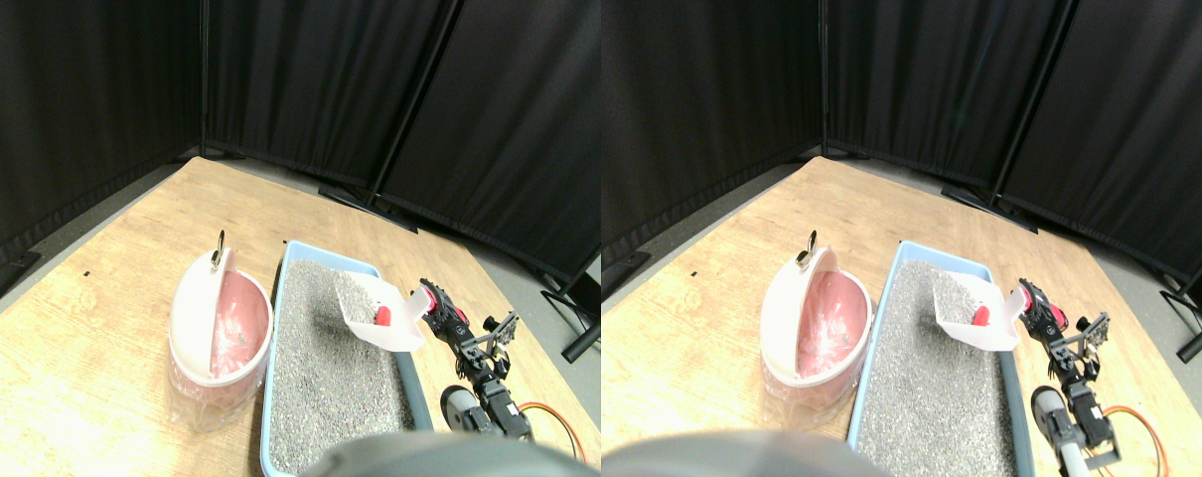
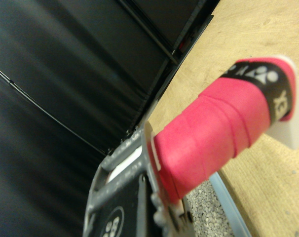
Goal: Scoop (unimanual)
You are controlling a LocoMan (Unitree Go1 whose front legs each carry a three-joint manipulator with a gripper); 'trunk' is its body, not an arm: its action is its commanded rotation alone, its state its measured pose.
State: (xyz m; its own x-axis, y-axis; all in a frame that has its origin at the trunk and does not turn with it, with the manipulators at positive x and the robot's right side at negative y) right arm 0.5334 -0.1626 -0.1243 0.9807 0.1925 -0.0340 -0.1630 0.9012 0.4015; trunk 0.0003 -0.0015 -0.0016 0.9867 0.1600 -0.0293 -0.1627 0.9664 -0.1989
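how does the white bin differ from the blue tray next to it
The white bin is round and tall with a pink lining; the blue tray is rectangular and low. The bin looks free of grey litter, while the tray is full of it. The scoop is over the tray, not the bin. Both stand on the wooden floor, side by side.

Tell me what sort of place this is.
Probably a robotics lab test area: black curtain panels on stands fence off a wooden floor, where a litter tray, a white bin and a scoop are staged.
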